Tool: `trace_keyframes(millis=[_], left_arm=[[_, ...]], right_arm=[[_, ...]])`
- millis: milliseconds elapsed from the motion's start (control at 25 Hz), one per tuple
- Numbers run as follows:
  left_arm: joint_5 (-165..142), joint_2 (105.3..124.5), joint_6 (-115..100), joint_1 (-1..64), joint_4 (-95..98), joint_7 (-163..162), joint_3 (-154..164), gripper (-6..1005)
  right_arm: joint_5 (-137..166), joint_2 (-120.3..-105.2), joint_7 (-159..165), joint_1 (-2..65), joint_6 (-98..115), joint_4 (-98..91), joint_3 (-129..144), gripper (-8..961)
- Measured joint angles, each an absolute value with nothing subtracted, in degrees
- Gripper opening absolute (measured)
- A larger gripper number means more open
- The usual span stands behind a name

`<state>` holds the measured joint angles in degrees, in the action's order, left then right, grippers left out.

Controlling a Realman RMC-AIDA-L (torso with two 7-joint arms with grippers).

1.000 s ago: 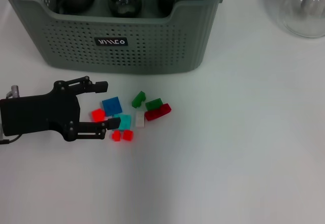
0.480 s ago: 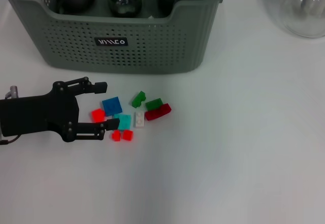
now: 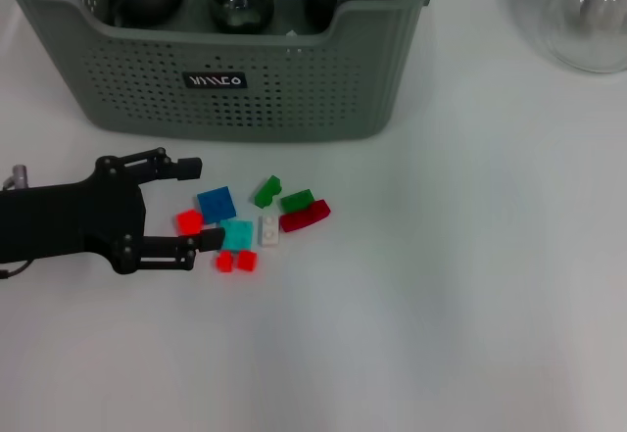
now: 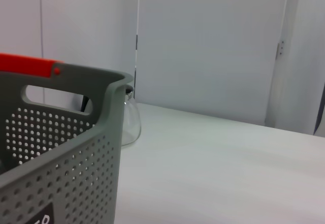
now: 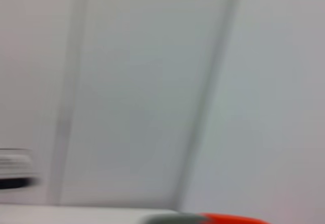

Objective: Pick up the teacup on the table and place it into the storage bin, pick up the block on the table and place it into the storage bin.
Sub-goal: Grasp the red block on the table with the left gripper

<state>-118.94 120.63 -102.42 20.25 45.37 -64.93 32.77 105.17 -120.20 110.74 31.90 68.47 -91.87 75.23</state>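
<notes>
- A plain white table (image 3: 460, 285) carries everything.
- A large grey-green perforated plastic storage bin (image 3: 294, 89) stands at the far side.
- A clear glass flask (image 3: 588, 21) sits well to the right of the bin.
- Near the bin's front lies a cluster of small blocks: a blue square (image 3: 216, 203), a teal block (image 3: 236, 234), a white brick (image 3: 268, 229), two green pieces (image 3: 267, 191), a dark red one (image 3: 305, 216), and three small bright red ones (image 3: 188, 221).

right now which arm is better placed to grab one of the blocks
Left. The left gripper is low over the table, jaws open above the bright red block at the left edge of the block cluster. The right gripper is not in the head view at all.
</notes>
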Motion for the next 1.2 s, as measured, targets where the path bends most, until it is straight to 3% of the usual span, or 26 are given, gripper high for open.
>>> trace_keyframes(millis=[200, 400, 720, 880, 1200], left_arm=[[-120.24, 119.64, -102.87, 20.08, 46.53, -65.9, 31.5, 876], [-126.81, 119.71, -102.26, 20.49, 54.45, -72.52, 31.99, 875], [-140.79, 123.57, -101.87, 25.68, 68.95, -85.86, 36.71, 873], [-144.84, 123.79, -102.14, 28.7, 71.01, -92.2, 40.73, 873], [-155.38, 124.26, -98.01, 32.76, 71.74, -109.11, 57.42, 872]], right_arm=[[93.88, -120.2, 103.97, 23.63, 81.87, -90.52, 73.46, 946], [97.14, -120.2, 106.89, 21.46, 90.67, -84.08, 72.64, 946], [110.52, -119.09, 109.99, 28.37, 98.14, -66.27, 67.39, 946], [115.16, -118.13, 109.36, 32.13, 99.19, -59.11, 64.5, 946], [116.09, -117.39, 108.66, 32.13, 99.21, -58.29, 63.56, 946]])
